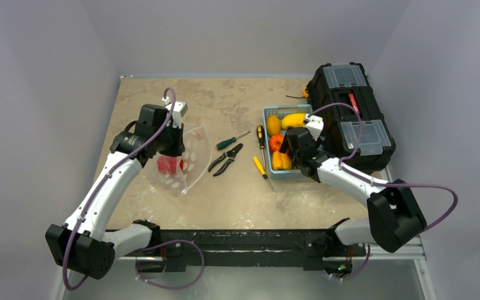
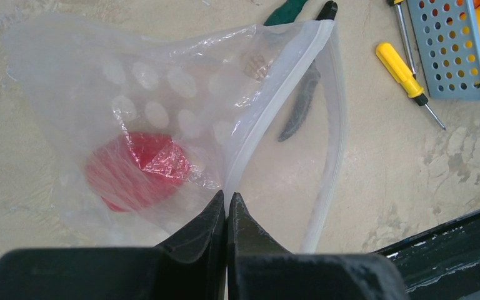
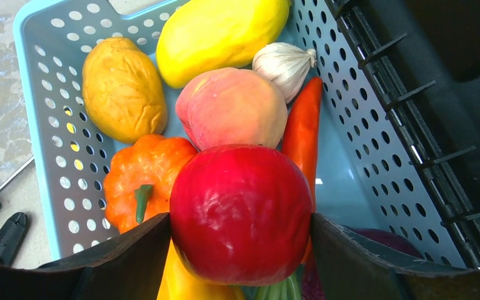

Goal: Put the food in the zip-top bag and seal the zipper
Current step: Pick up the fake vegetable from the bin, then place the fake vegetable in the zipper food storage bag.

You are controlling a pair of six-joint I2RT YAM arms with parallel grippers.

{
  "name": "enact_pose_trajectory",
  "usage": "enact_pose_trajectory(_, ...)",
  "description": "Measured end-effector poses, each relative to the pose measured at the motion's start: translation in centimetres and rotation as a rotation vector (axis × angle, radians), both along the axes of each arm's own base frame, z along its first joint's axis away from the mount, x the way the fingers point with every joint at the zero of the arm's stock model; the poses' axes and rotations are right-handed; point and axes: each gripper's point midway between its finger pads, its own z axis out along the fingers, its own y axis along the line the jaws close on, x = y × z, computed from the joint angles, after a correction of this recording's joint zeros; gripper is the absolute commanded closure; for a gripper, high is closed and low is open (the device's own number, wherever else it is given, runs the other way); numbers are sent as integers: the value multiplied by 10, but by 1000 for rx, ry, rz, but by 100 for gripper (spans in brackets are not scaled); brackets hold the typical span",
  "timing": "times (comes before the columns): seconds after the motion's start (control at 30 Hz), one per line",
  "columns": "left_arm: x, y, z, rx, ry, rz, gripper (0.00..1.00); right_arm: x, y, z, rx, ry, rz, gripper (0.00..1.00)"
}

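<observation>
The clear polka-dot zip-top bag (image 2: 181,106) lies on the table left of centre, also in the top view (image 1: 187,159). A red food piece (image 2: 134,172) lies inside it. My left gripper (image 2: 227,199) is shut on the bag's mouth edge at the whitish zipper strip (image 2: 269,115), holding the mouth open. My right gripper (image 3: 240,225) is over the light blue basket (image 3: 50,119) and closing on a glossy red round fruit (image 3: 240,209). Under it lie a pinkish peach (image 3: 231,106), an orange pumpkin (image 3: 140,181), a yellow fruit (image 3: 219,34), a potato-like piece (image 3: 122,87), garlic (image 3: 284,62) and an orange carrot (image 3: 303,131).
Pliers (image 1: 226,159) and a green-handled screwdriver (image 1: 231,140) lie between bag and basket. Yellow-handled screwdrivers (image 1: 261,150) lie left of the basket (image 1: 267,114). A black toolbox (image 1: 350,112) stands right of the basket. The table's near edge rail (image 1: 250,240) is below.
</observation>
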Motion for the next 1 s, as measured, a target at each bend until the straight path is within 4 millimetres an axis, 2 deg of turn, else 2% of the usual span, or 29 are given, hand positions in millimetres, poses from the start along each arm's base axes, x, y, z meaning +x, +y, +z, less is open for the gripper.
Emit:
enact_pose_trajectory(0.07,0,0,0,0,0,0,100,0,0,-1,2,-7,2,32)
enact_pose_trajectory(0.2,0,0,0,0,1,0,100,-1,0,2,0,-15,14,64)
enact_pose_trajectory(0.33,0,0,0,0,1,0,100,-2,1,1,-4,-8,28,77)
enact_pose_trajectory(0.43,0,0,0,0,1,0,100,-4,0,3,-10,-5,34,80)
enact_pose_trajectory(0.5,0,0,0,0,1,0,100,-5,1,11,-1,-22,50,81)
enact_pose_trajectory(0.6,0,0,0,0,1,0,100,-5,11,38,51,-92,109,81)
enact_pose_trajectory(0.67,0,0,0,0,1,0,100,-3,22,64,106,-171,163,83)
enact_pose_trajectory(0.73,0,0,0,0,1,0,100,-3,35,86,160,-239,227,85)
enact_pose_trajectory(0.83,0,0,0,0,1,0,100,-5,72,108,257,-309,401,85)
enact_pose_trajectory(0.9,0,0,0,0,1,0,100,-16,113,114,321,-323,583,85)
enact_pose_trajectory(1.0,0,0,0,0,1,0,100,-56,186,107,391,-288,896,85)
